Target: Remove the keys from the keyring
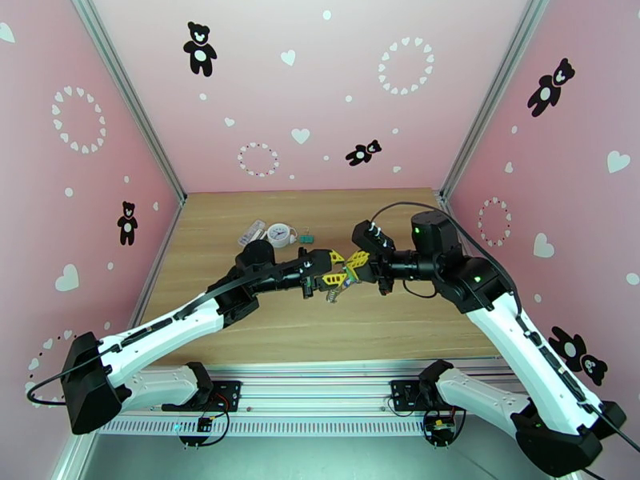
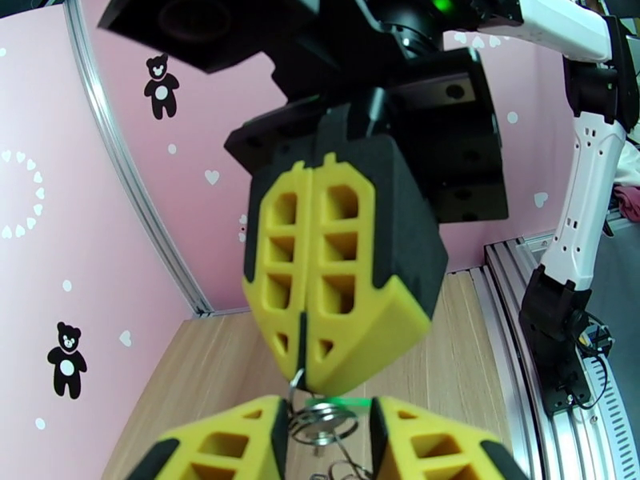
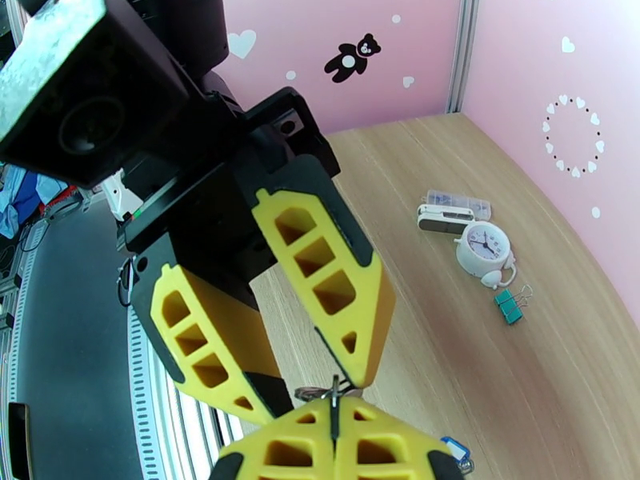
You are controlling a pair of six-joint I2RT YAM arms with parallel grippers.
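Keyring (image 1: 332,294) dangling lengthwise downward, right fingers (image 2: 352,282) clamped on its ring, left fingers (image 2: 216,446) flanking, grip unclear

We are seeing the left gripper (image 1: 339,270) and right gripper (image 1: 356,262) meeting tip to tip above mid-worktop (image 1: 400,330), only the right pinching the keyring (image 1: 332,294), so each is blocking the other's way forward. The clock (image 1: 279,233), binder clip (image 1: 306,239) and clear case (image 1: 252,231) are crowding the far left; the near and right boards are lying open.
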